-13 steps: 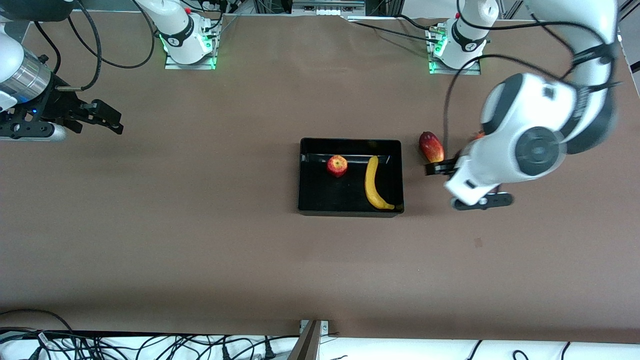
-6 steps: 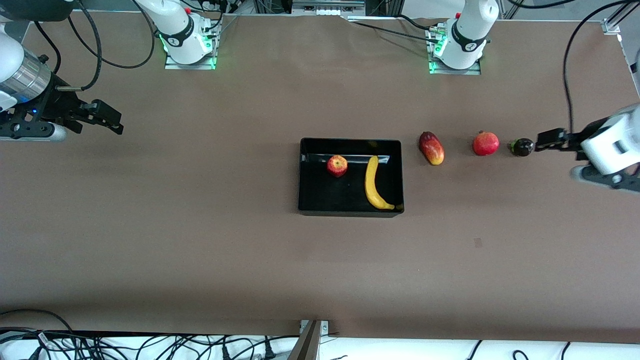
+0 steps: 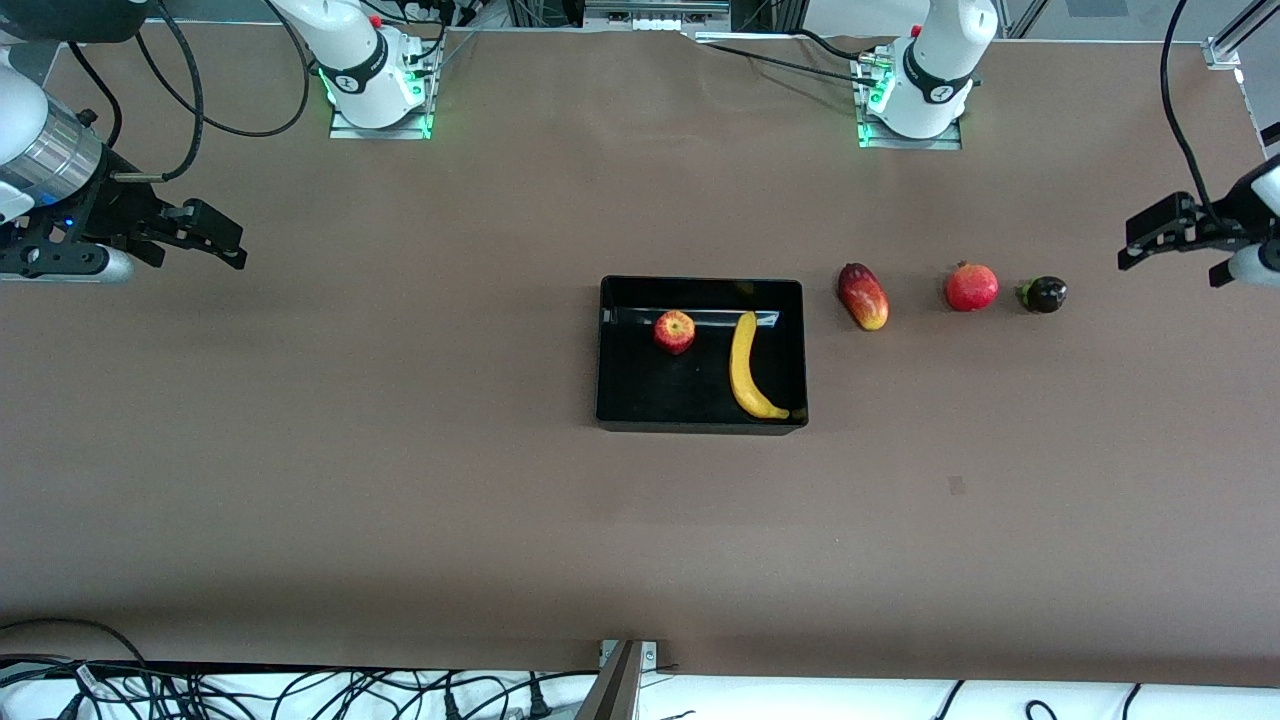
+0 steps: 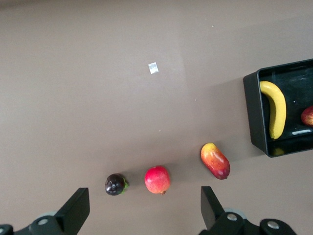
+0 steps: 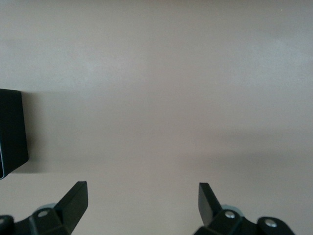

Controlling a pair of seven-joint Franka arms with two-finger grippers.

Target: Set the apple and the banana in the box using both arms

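Observation:
The black box (image 3: 650, 390) stands mid-table. Inside it lie the red-and-yellow apple (image 3: 675, 331) and, beside it toward the left arm's end, the curved yellow banana (image 3: 747, 368). The left wrist view shows the box (image 4: 251, 110) with the banana (image 4: 276, 107) and an edge of the apple (image 4: 308, 116). My left gripper (image 3: 1150, 240) hangs open and empty over the table at the left arm's end; its fingers (image 4: 76, 210) are spread wide. My right gripper (image 3: 220, 240) waits open and empty over the right arm's end, with a box corner (image 5: 11, 132) in its wrist view.
A red-yellow mango (image 3: 863, 296), a round red crowned fruit (image 3: 971, 287) and a small dark fruit (image 3: 1043, 294) lie in a row from the box toward the left arm's end. Cables run along the table's near edge.
The left arm has swung away from beside the box to its own end of the table, uncovering the crowned fruit and the dark fruit. The right arm has not moved.

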